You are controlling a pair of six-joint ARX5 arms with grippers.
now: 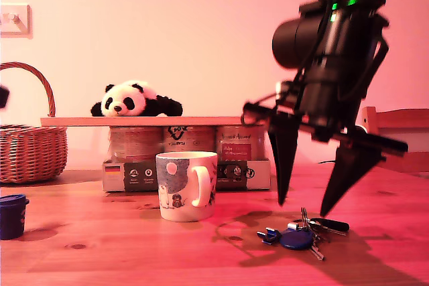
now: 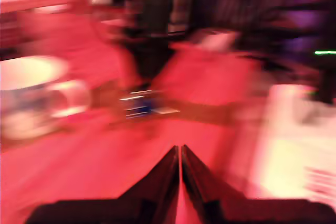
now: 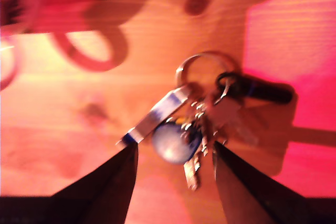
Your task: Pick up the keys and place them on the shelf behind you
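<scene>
While my second gripper (image 1: 303,207) hovers wide-jawed, the keys (image 1: 298,236) look light, loose, slippery; pinch the bunched middle.

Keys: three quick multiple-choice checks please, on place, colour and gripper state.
1. The keys lie: A in the mug; B on the tabletop, apart from the mug; C lifted clear.
2. Their round tag is: A blue; B green; C white.
3. My second gripper is: A shut on the keys; B open above them; C shut, empty.
Key: B, they rest flat on the wood; A, the tag shows dark blue; B, its fingers stand apart over the keys.
</scene>
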